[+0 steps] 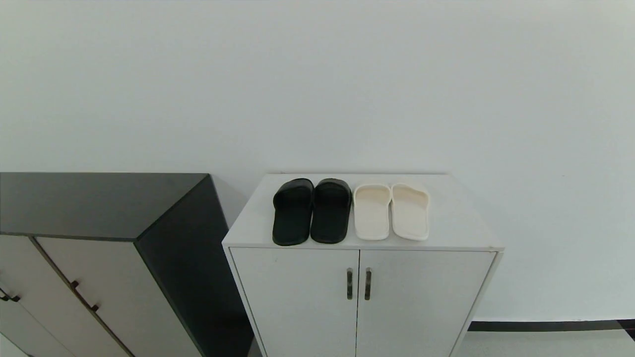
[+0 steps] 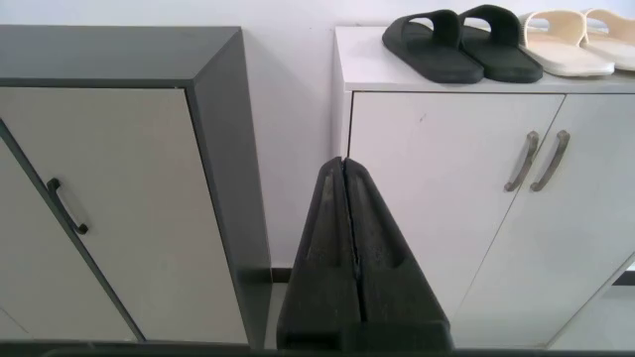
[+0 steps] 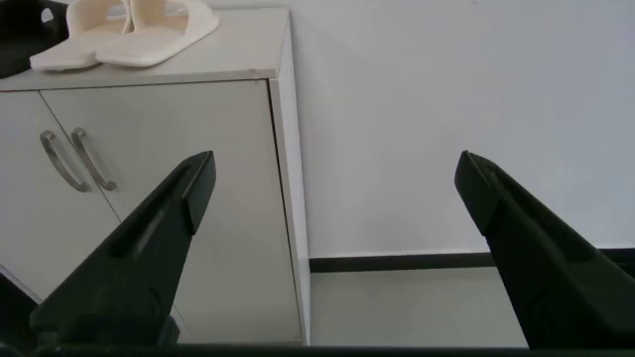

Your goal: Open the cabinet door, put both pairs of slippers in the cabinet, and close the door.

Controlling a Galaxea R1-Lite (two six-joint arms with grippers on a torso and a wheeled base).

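Observation:
A white two-door cabinet (image 1: 297, 302) stands against the wall with both doors shut and two dark handles (image 1: 358, 283) at the middle. On its top lie a pair of black slippers (image 1: 311, 210) and a pair of cream slippers (image 1: 392, 210), side by side. My left gripper (image 2: 343, 169) is shut, held low in front of the gap between the white cabinet (image 2: 446, 188) and the dark one. My right gripper (image 3: 335, 177) is open and holds nothing, off the cabinet's right side, facing the wall. The cream slippers (image 3: 129, 30) lie on the cabinet top.
A dark cabinet (image 1: 109, 258) with pale doors and black handles stands close to the left of the white one. A plain wall runs behind, with a black skirting strip (image 1: 545, 326) and pale floor at the lower right.

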